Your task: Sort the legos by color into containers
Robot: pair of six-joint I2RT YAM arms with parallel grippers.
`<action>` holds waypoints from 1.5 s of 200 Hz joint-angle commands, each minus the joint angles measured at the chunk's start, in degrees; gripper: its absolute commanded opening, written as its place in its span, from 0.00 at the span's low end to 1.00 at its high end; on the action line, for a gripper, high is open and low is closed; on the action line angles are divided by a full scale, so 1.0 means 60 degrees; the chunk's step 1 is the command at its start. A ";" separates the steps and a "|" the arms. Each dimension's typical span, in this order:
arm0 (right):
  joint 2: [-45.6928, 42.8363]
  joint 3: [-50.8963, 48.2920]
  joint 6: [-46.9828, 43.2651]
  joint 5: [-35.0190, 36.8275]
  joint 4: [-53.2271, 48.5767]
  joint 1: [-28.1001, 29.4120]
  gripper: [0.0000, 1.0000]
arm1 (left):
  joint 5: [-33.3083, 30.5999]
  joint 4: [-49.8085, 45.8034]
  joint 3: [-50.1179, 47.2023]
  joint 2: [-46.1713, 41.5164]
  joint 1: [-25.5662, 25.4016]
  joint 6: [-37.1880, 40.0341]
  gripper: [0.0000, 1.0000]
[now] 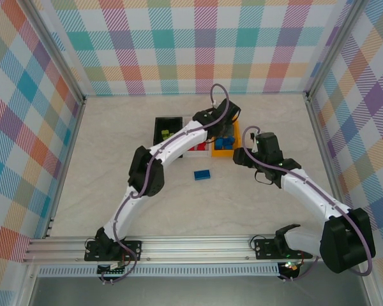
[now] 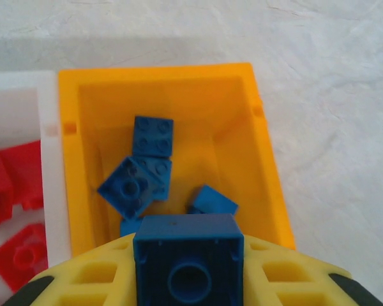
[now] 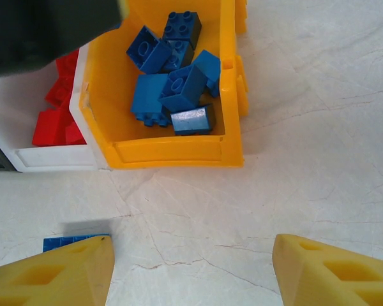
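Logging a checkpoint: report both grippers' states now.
Left gripper: shut on a blue lego, over the orange bin.
Right gripper: open, holding nothing.

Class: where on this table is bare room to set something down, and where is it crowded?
Free: the tabletop left of the black bin, the strip between it and the back wall, and the near stretch in front of the loose blue brick. Crowded: over the orange bin, where the left gripper holds a second blue brick.
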 commanded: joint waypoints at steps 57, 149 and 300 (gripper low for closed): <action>-0.0326 -0.0480 -0.0134 -0.1376 0.0790 0.0006 0.69 | 0.0440 -0.0535 0.1485 0.0230 0.0088 -0.0150 0.73; 0.2039 0.0073 0.0240 -0.0975 0.1535 0.2723 0.72 | 0.0292 0.3358 -0.9575 -0.8079 0.0040 -0.1058 1.00; 0.6253 0.2820 0.0205 0.1985 0.0082 0.4636 0.95 | -0.1285 0.1825 -1.5004 -1.3468 0.0057 -0.2067 1.00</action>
